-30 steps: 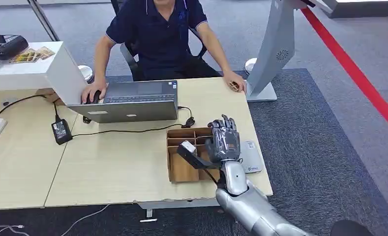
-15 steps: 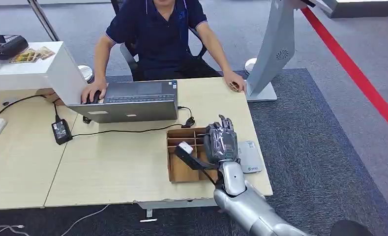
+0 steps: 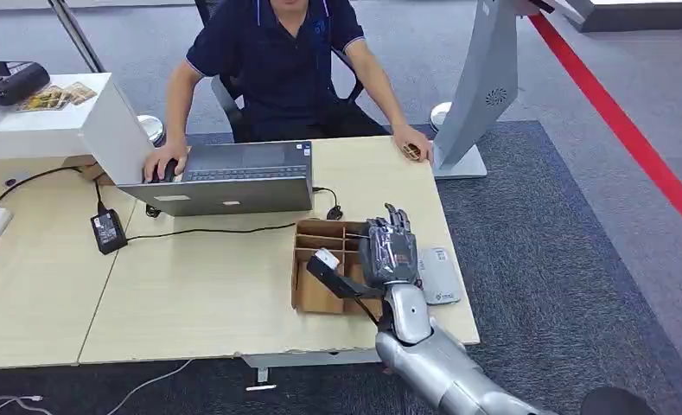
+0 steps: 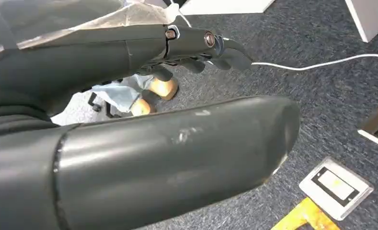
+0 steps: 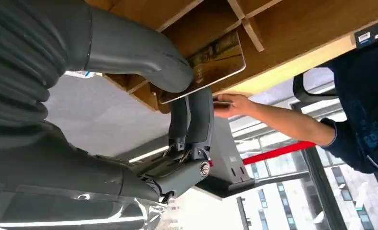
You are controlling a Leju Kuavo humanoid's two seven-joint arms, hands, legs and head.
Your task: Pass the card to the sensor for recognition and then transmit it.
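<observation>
My right hand hovers over the brown cardboard divider box near the desk's front right corner. In the right wrist view that hand pinches a glossy printed card between thumb and fingers, close against the box's compartments. A flat grey card sensor lies on the desk just right of the box, beside the hand. My left hand hangs down over the carpet with nothing in it, its fingers loosely extended.
A person sits across the desk, one hand on a mouse by the laptop, the other at the far right corner. A grey kiosk stand rises there. A power brick and cable lie left.
My right hand has shifted slightly left and toward me, and the divider box has slid a little left and away under it. The person has stayed put.
</observation>
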